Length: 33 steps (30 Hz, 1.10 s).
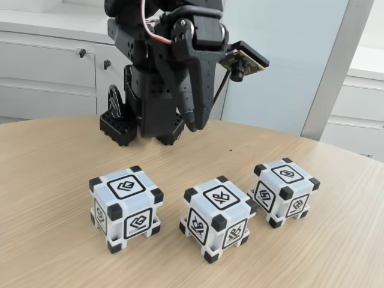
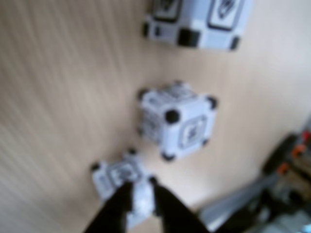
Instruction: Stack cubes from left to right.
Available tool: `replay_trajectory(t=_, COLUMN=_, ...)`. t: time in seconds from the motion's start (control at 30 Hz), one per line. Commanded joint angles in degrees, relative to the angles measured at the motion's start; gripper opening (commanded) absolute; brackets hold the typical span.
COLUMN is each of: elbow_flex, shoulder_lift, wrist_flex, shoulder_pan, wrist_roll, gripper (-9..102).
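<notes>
Cubes stood in a row on the bench [image 1: 54, 180], all three upright and apart from each other, none stacked. Left cube [image 1: 126, 208] set with a corner edge toward the fixed camera, middle cube [image 1: 218, 218] likewise turned corner-on and nearest the front, right cube [image 1: 284, 192] farther back and just beside the middle one. No long axis to speak of, each being equal on all sides; glyph faces up and outward. Row ran across the fixed view, slanting slightly away toward the right. Bare wood open on every side of the row, widest at the left and in front; rounded bench edge curving away behind and to the right. Arm base [image 1: 135, 120] behind the left cube, well apart. Fingers [image 2: 140, 196] seen in the blurred wrist view hanging above one cube [image 2: 121, 179], slightly parted, gripping nothing, with another cube [image 2: 177, 121] beyond and a third [image 2: 197, 22] at the top edge.
</notes>
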Motion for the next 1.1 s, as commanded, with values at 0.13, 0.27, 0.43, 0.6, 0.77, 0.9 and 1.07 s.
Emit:
replay_trajectory(t=0.13, elbow_flex=0.2, shoulder_lift=0.4, wrist_flex=1.3, shoulder_pan=0.3, wrist_roll=-5.4, gripper=0)
replay_trajectory(t=0.27, elbow_flex=0.2, shoulder_lift=0.4, wrist_flex=1.3, shoulder_pan=0.3, wrist_roll=-5.4, gripper=0)
replay_trajectory(t=0.43, elbow_flex=0.2, shoulder_lift=0.4, wrist_flex=1.3, shoulder_pan=0.3, wrist_roll=-5.4, gripper=0)
replay_trajectory(t=0.6, elbow_flex=0.2, shoulder_lift=-0.2, wrist_flex=1.1, shoulder_pan=0.3, wrist_roll=-5.6, gripper=0)
replay_trajectory(t=0.77, elbow_flex=-0.5, shoulder_lift=-1.4, wrist_flex=0.9, shoulder_pan=0.2, wrist_roll=-5.6, gripper=0)
replay_trajectory(t=0.9, elbow_flex=-3.3, shoulder_lift=-5.3, wrist_flex=0.4, shoulder_pan=0.2, wrist_roll=-5.4, gripper=0)
replay_trajectory(t=1.07, elbow_flex=-11.4, shoulder_lift=-12.5, wrist_flex=0.4, shoulder_pan=0.2, wrist_roll=-5.5, gripper=0)
